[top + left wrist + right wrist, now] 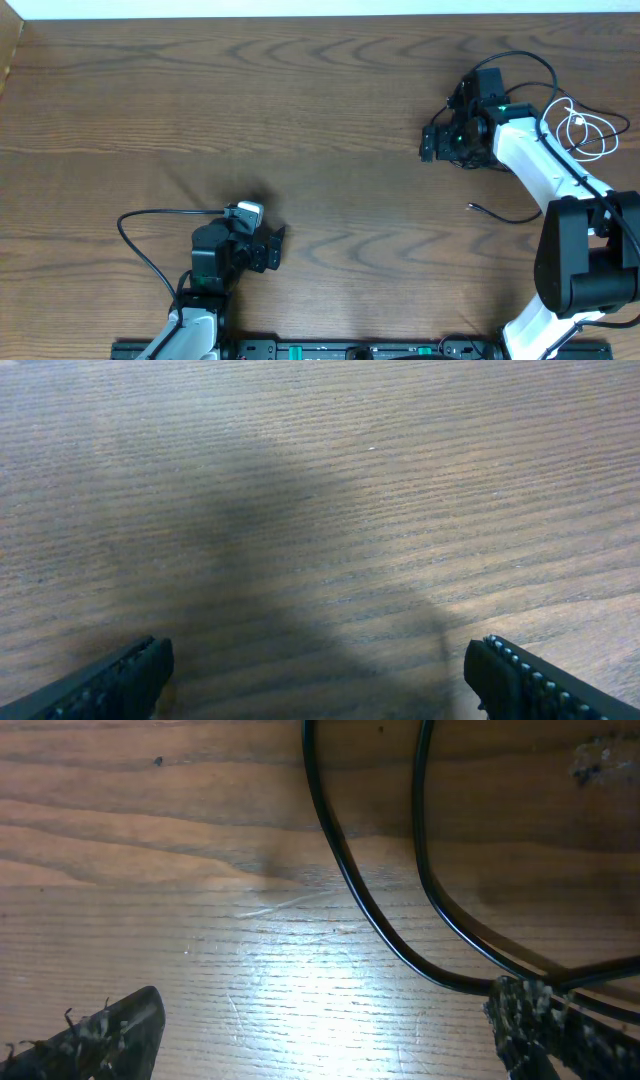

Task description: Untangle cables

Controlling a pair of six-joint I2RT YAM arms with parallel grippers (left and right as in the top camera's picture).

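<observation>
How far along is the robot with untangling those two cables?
Nothing looks done yet: the white cable and the black cable lie bunched together at the table's right side. Nothing is in hand: the right gripper hangs open over the black one's strands, and the left gripper is open above bare wood. Grasping, separating and laying them apart is all left.

Dark wood table (300, 130), white cable (580, 122) coiled (far right), black cable (478, 209) nearby

Matt, grained wooden table (300, 120)
</observation>
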